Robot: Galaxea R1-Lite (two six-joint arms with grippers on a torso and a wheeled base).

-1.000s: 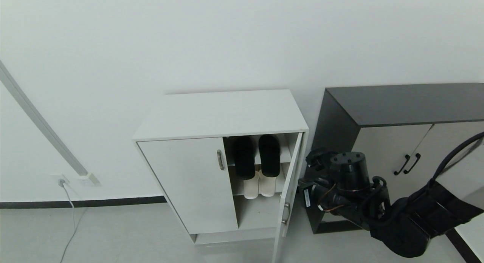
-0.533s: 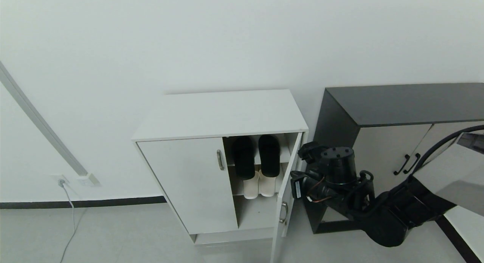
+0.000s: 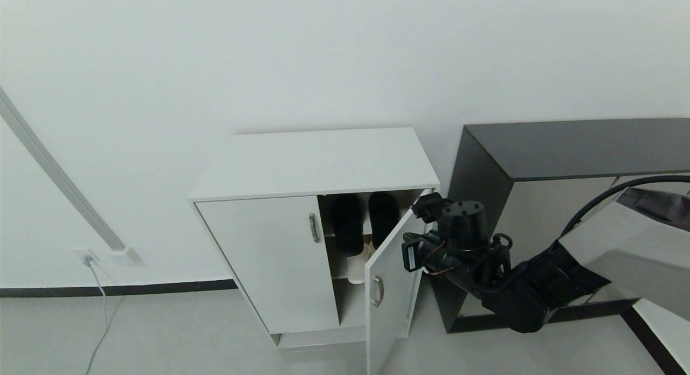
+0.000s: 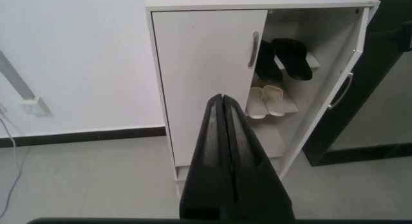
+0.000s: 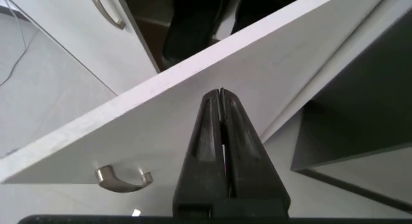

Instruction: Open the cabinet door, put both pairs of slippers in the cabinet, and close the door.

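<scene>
White door [image 3: 389, 289] half-closed | right hand [image 5: 222, 94] pinched together against it (left hand [image 4: 222, 98] likewise closed)

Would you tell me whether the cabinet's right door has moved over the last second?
Yes. The right door has swung toward closed, its handle edge now nearer the fixed left door, with the right gripper at its outer face.

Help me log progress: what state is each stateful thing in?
Right door: half open.
Left door: shut.
Black slippers: stowed inside, upper pair.
White slippers: stowed inside, beneath the black.
Left gripper: jaws shut, empty.
Right gripper: jaws shut, against right door.
</scene>
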